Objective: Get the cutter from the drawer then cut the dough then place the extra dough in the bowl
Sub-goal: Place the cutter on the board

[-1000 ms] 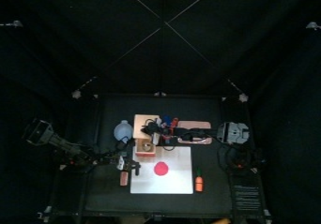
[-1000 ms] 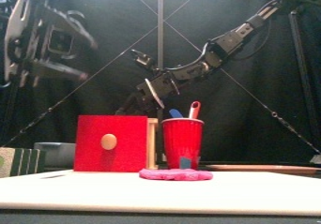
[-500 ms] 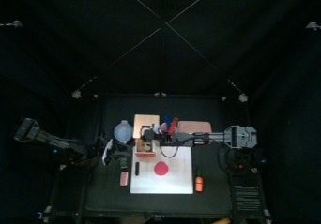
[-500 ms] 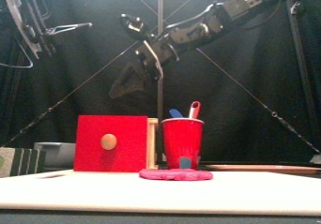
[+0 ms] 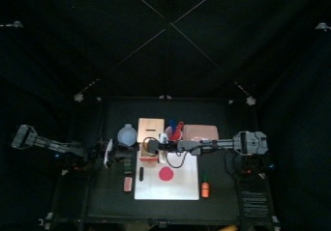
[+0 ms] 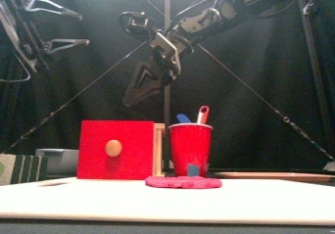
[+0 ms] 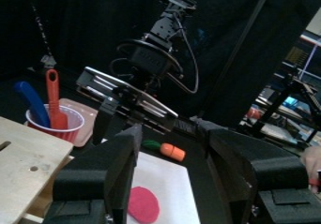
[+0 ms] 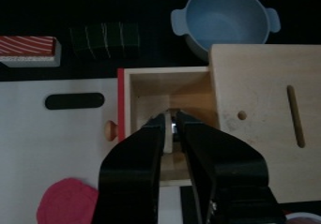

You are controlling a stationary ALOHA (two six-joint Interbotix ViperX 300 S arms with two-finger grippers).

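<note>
The pale wooden box stands at the board's back edge, and its red drawer front is pulled out. My right gripper hangs well above the open drawer, jaws nearly together and holding nothing I can see. They hide much of the drawer floor, but a small white object shows there between the jaw tips. The pink dough lies flat on the white board. The blue-grey bowl sits left of the box. My left gripper is open and raised off the table's left side.
A red cup with a blue and a red knife stands right of the box. A dark green sushi roll and a red-and-white toy lie beside the bowl. An orange toy lies on the table just right of the board.
My right arm has swung forward over the open drawer and climbed higher. My left arm has pulled back to the left and upward, away from the box.
</note>
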